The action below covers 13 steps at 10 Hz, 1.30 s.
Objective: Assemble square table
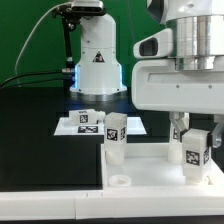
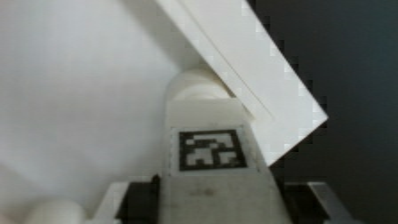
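At slab [image 1: 150,176] rim, leg [image 2: 215,125] between fingers [image 2: 121,203]

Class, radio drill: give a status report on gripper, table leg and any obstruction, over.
Gripper straddling tagged leg, grip unconfirmed. Leg upright on square table slab. Second leg stands apart; no obstruction seen.

Leg [image 2: 214,110] between the gripper [image 2: 217,198] fingers: smooth matt white plastic, bearing a flat black-and-white tag [image 2: 212,148] (paper or print, cannot tell). Square slab [image 1: 150,172] beneath the gripper: same matt plastic. Tabletop [image 1: 40,120] beside it: matt black.
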### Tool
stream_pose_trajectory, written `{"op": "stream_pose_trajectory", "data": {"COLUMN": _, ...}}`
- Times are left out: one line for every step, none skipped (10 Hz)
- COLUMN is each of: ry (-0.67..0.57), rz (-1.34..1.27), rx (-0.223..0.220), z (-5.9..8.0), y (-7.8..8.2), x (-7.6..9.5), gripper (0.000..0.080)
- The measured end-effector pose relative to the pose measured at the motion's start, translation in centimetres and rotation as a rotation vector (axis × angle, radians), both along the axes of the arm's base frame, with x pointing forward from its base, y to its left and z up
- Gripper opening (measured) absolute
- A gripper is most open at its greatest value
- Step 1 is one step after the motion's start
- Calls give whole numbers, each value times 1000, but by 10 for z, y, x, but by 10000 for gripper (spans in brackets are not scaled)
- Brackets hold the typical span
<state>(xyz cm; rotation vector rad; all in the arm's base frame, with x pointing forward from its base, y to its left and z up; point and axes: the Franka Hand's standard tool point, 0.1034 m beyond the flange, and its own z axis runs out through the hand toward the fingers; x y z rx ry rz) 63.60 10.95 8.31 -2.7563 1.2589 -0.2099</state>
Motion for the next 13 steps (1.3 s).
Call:
{"op": "stream_pose_trajectory", "data": {"ry": 5, "rz": -124, "rx": 28, "z": 0, "y": 0, "x": -1, "gripper": 290}}
{"op": "stream_pose_trajectory", "data": {"ry": 16, "rz": -336, "rx": 91, "z": -1, "y": 1, "x": -2, "gripper": 290}}
{"op": "stream_pose_trajectory", "data": {"ry": 28, "rz": -463, "rx": 139, "z": -1, "y": 0, "x": -2, "gripper": 290}}
{"op": "stream_pose_trajectory", "data": {"ry": 39, "rz": -523, "rx": 166, "z": -1, "y": 0, "x": -3, "gripper": 290}}
{"op": "stream_pose_trajectory", "data": {"ry": 38, "rz": -503, "rx": 162, "z": -2, "y": 1, "x": -3, "gripper": 290}}
{"op": "stream_pose_trajectory", "data": {"ry": 37, "rz": -484, "rx": 159, "z": -2, "y": 1, "x": -3, "gripper": 290}}
{"op": "stream_pose_trajectory", "data": {"ry": 27, "rz": -381, "rx": 133, "z": 0, "y": 2, "x": -3, "gripper": 290}}
{"op": "stream_pose_trajectory", "data": {"ry": 0, "rz": -124, "rx": 76, "z": 4, "y": 8, "x": -2, "gripper": 382}}
{"op": "stream_pose_trajectory", "data": {"ry": -7, "rz": 23, "rx": 47, "z": 2, "y": 10, "x": -2, "gripper": 382}}
{"op": "stream_pose_trajectory", "data": {"ry": -8, "rz": 61, "rx": 36, "z": 2, "y": 8, "x": -2, "gripper": 565}}
{"op": "stream_pose_trajectory", "data": {"ry": -13, "rz": 143, "rx": 21, "z": 2, "y": 7, "x": -2, "gripper": 632}}
{"op": "stream_pose_trajectory", "data": {"ry": -16, "rz": 205, "rx": 10, "z": 1, "y": 7, "x": -2, "gripper": 644}}
{"op": "stream_pose_trajectory", "data": {"ry": -20, "rz": 307, "rx": -14, "z": 1, "y": 7, "x": -2, "gripper": 644}}
